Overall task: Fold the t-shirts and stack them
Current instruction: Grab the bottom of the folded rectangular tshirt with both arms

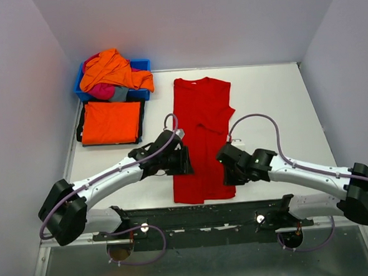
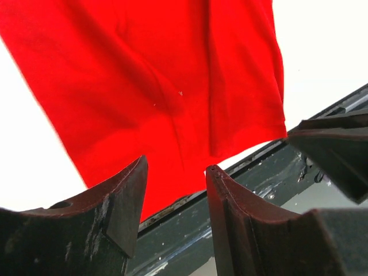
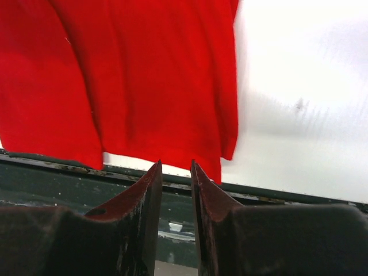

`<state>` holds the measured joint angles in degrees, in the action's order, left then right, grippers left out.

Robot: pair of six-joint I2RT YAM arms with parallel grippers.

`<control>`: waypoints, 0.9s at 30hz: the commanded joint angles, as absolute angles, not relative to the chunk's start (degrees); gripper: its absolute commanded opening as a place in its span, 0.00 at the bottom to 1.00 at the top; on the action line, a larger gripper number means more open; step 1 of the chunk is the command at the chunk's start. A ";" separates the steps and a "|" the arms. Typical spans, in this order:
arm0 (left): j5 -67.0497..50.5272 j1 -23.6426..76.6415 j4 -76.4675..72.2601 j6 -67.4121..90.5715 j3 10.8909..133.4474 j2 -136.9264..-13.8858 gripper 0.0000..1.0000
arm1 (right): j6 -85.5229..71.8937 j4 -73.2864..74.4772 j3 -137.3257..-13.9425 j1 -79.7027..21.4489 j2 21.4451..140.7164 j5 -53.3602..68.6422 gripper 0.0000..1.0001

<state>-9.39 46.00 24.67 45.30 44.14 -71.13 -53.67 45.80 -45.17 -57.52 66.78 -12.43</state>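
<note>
A bright red t-shirt (image 1: 199, 137) lies lengthwise on the white table, collar at the far end, sides folded inward, hem near the front rail. My left gripper (image 1: 186, 160) hovers at its left edge near the hem, open and empty; the left wrist view shows the shirt (image 2: 161, 75) beyond the gripper (image 2: 177, 167). My right gripper (image 1: 225, 167) is at the shirt's right edge, its jaws a narrow gap apart and empty; the right wrist view shows the hem (image 3: 144, 75) just beyond the gripper (image 3: 175, 165). A folded orange t-shirt (image 1: 111, 122) lies at the left.
A blue bin (image 1: 143, 65) at the back left holds a crumpled orange shirt (image 1: 108, 67) over magenta (image 1: 101, 91) and grey (image 1: 120, 93) ones. The folded orange shirt lies on folded black cloth (image 1: 80, 129). A dark metal rail (image 1: 201, 215) runs along the near edge.
</note>
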 commanded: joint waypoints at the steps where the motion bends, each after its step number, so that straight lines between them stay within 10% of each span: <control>1: -7.30 47.29 20.92 45.53 46.66 -76.36 0.58 | -52.03 37.55 -45.70 -57.30 70.74 -8.27 0.34; 18: -10.55 33.14 14.06 41.66 75.57 -104.75 0.59 | -56.16 34.63 -51.76 -63.80 89.20 -8.17 0.34; 27: -13.80 29.97 18.01 42.01 97.01 -125.93 0.58 | -58.36 42.00 -53.35 -66.36 87.55 -11.33 0.01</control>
<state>-11.64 30.52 14.72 42.65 89.71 -119.61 -56.23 36.23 -51.99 -65.21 90.61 -8.12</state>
